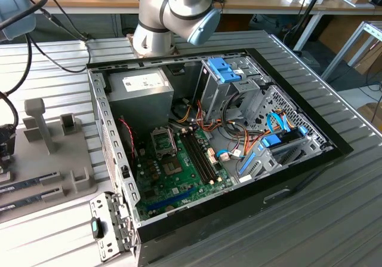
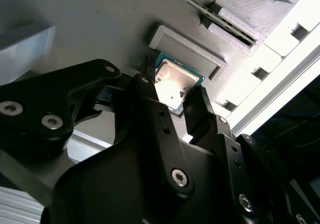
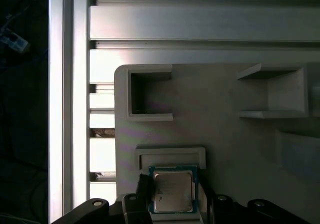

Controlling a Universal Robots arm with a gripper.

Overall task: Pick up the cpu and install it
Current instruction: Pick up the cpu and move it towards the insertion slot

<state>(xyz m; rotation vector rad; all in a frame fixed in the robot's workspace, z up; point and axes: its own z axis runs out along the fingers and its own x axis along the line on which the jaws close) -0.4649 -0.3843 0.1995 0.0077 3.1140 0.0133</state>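
The claw [image 2: 176,91] is seen drawn in narrow against two opposite edges of the cpu [image 3: 172,191], which appears gripped at the grey holder tray [image 3: 225,134] on the counter [image 1: 334,219]. Whether the chip has been raised clear of the tray cannot be told. The pick-up is judged to be in hand and the install not yet done, as the socket [image 1: 162,140] in the open computer case [image 1: 298,165] is seen without a chip.
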